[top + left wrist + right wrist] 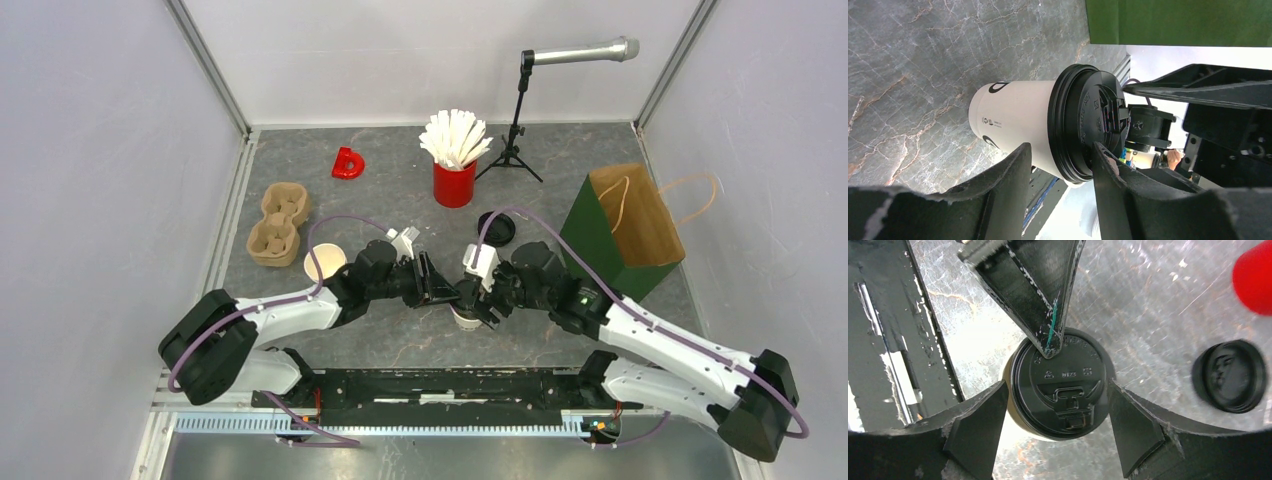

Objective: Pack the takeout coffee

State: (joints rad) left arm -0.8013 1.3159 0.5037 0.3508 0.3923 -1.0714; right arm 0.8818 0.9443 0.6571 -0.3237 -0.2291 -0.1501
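One takeout coffee cup (464,318) stands between the two arms, white with its black lid (1060,385) on. My right gripper (1058,390) is above it, open, its pads close on either side of the lid's rim. My left gripper (1060,150) reaches in from the side, closed on the rim. One finger (1108,172) rests on the lid's top and the other lies along the white cup wall (1013,120) below it. A second white cup (325,262) stands open near the left arm. Its loose black lid (497,228) lies behind the right arm.
A brown pulp carrier (277,225) lies at the left. A red cup of white sticks (454,180) stands behind the middle, with a red block (348,163) to its left. A green and brown paper bag (625,230) lies at the right, and a microphone stand (515,120) is at the back.
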